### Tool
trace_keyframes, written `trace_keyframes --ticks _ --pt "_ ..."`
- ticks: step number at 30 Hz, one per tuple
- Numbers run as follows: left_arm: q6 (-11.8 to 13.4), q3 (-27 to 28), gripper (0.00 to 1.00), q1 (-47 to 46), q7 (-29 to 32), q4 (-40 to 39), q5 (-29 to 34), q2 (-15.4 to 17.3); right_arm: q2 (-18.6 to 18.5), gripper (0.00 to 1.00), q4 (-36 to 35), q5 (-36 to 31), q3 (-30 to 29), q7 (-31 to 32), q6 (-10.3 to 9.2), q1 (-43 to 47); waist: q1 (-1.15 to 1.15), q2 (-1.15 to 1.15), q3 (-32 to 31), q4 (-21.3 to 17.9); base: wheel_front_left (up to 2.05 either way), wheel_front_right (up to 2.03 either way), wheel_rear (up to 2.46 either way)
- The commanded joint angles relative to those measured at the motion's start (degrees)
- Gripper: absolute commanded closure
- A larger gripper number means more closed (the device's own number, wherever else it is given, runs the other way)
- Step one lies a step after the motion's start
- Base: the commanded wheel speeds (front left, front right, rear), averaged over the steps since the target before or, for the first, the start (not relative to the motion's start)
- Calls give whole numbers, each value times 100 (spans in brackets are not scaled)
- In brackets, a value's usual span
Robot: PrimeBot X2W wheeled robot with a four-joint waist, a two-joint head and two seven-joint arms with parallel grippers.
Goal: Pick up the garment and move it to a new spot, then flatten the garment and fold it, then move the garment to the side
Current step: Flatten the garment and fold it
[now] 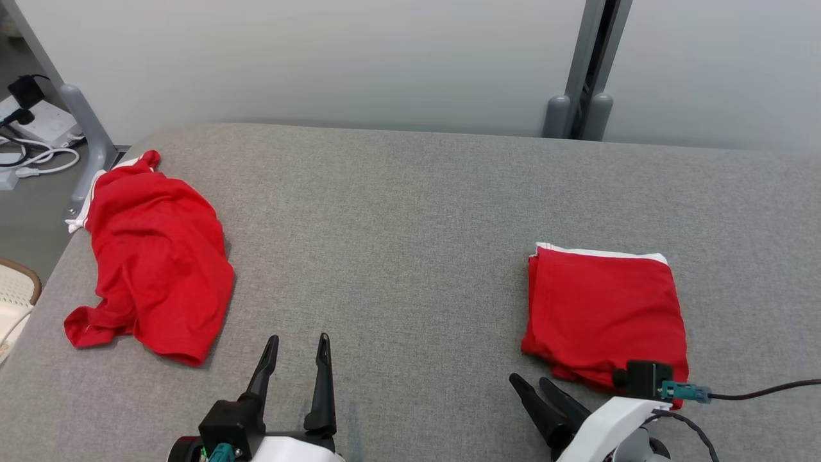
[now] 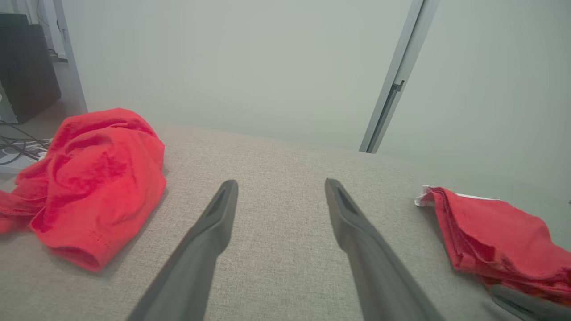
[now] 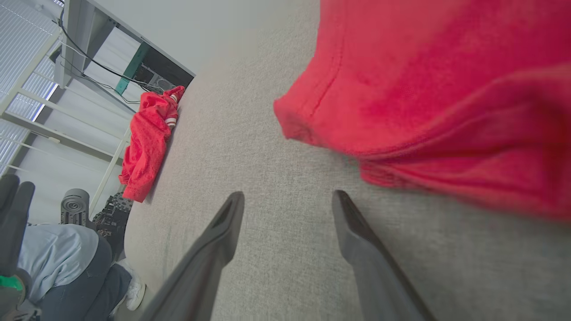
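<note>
A folded red garment (image 1: 603, 308) with a white edge lies flat on the right side of the grey table (image 1: 410, 212). My right gripper (image 1: 529, 380) stands open just in front of its near left corner, apart from the cloth. In the right wrist view the folded garment (image 3: 437, 98) lies above and to the right of the open right gripper (image 3: 288, 194), with nothing between the fingers. My left gripper (image 1: 297, 340) is open over bare table at the front middle. In the left wrist view the open left gripper (image 2: 281, 183) points between the folded garment (image 2: 499, 236) and a crumpled red one (image 2: 93, 178).
The crumpled red garment (image 1: 154, 256) lies at the table's left edge. A power strip with cables (image 1: 38, 128) sits on the floor at far left, and a grey post (image 1: 577, 96) stands behind the table. A seated person's leg (image 3: 58, 258) is beside the table.
</note>
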Motion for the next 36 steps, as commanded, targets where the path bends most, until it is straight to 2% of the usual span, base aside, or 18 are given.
trace_keyframes --ticks 1,7,12,16,19,21,25,29,31,32,36 --pt "-6 41 0 45 -18 17 28 22 -27 0 -55 2 10 1 0 31 0 0 -20 -29 0 0 0" --pt "-1 113 0 42 -18 -20 65 22 -196 0 -379 44 -90 -117 0 -108 0 0 -76 -241 0 0 0" --pt "-26 251 0 -73 -19 -156 125 23 -581 0 -841 -112 -392 -316 0 -270 0 0 -105 -519 0 0 0" --pt "-45 347 0 -130 -18 -229 170 24 -993 0 -971 -788 -671 -579 0 -405 0 0 -132 -750 0 0 0" --pt "-49 416 0 -193 -18 -270 206 22 -1101 0 -911 -1260 -1167 -715 0 -347 0 0 -135 -903 0 0 0" --pt "-46 456 0 -211 -18 -294 211 23 -1206 0 -876 -1806 -1471 -749 0 -284 0 0 -133 -989 0 0 0" --pt "-40 503 0 -176 -18 -353 236 23 -1023 0 -1011 -2862 -2599 -753 0 12 0 0 -112 -1130 0 0 0" --pt "-49 527 0 -75 -18 -378 256 23 -613 0 -1437 -3786 -3579 -745 0 483 0 0 -97 -1207 0 0 0" --pt "-62 548 0 -31 -18 -374 272 23 -398 0 -1696 -4142 -3929 -746 0 698 0 0 -92 -1228 0 0 0" --pt "-62 548 0 -31 -18 -374 272 23 -398 0 -1696 -4142 -3929 -746 0 698 0 0 -92 -1228 0 0 0" --pt "-97 522 0 64 -18 -338 359 23 -24 0 -2078 -4683 -4311 -746 0 1074 0 0 -118 -1239 0 0 0"
